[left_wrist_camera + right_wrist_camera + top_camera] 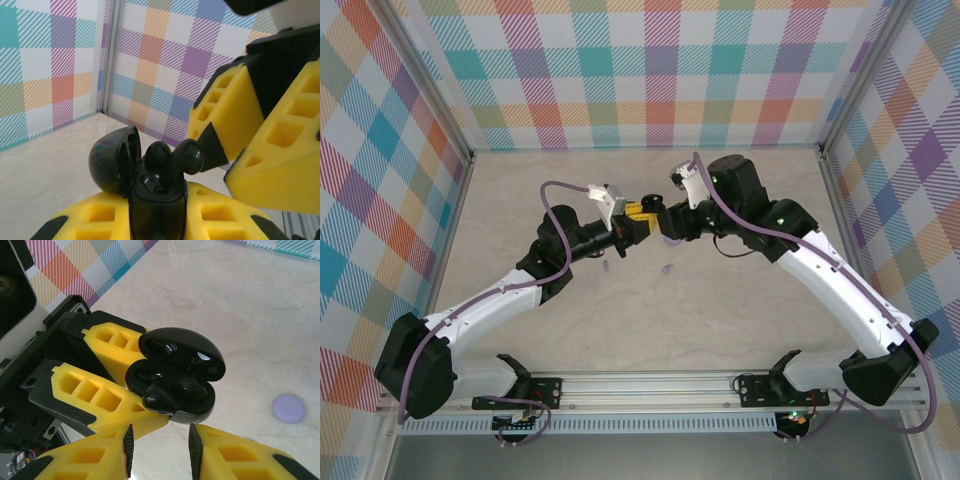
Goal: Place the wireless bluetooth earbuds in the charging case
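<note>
One black earbud (157,151) sat in its well in the open black charging case (156,192), and a second black earbud (188,156) stood beside it, riding higher with its rounded head out over the case's rim. The case's glossy lid (107,162) was hinged back on the side away from the second earbud. The case was off the bench (250,300), held in the air by the left hand (158,212), whose yellow fingers (85,222) were closed against its two sides. The right hand (161,440) faced it from the opposite side with its jaws apart and nothing gripped between them. From the right wrist, the raised earbud lay just beyond the gap between the black pads. From the left wrist, the black-tipped point of one right finger (225,120) came right up to that earbud's head, though whether it touched could not be told. From above, the two hands met tip to tip over the middle of the pale marbled bench. A pale lilac round disc (288,408) lay flat on the bench beneath and beside the case, well apart from both hands. Two tiny lilac specks (607,266) showed on the bench near the wrists, too small to identify. Plaid panels (660,70) walled the bench on three sides.
</note>
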You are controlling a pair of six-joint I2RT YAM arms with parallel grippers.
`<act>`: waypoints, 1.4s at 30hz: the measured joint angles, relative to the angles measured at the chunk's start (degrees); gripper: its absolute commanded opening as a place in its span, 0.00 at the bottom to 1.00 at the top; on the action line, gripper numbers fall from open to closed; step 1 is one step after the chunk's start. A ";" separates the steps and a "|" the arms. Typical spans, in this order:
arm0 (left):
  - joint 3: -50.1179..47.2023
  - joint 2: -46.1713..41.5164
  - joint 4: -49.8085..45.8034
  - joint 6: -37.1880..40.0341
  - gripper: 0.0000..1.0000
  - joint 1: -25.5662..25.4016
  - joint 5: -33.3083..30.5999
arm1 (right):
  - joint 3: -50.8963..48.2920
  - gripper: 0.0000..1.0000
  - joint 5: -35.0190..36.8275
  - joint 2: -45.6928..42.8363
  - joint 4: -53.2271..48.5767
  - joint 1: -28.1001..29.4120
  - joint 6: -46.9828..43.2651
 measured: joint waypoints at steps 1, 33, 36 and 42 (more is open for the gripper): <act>0.00 0.00 -0.22 0.02 0.00 0.00 -0.13 | 0.00 0.37 0.85 -0.04 0.00 0.00 0.02; 0.00 0.00 -0.92 0.00 0.00 0.00 2.03 | 0.79 0.08 2.01 0.79 -0.72 0.00 1.29; 0.00 0.00 -0.92 0.00 0.00 0.00 1.86 | 0.98 0.09 1.03 0.90 -0.76 0.00 1.29; 0.00 0.00 -0.90 0.00 0.00 0.00 1.88 | 1.40 0.10 -1.22 1.31 -0.76 0.00 1.27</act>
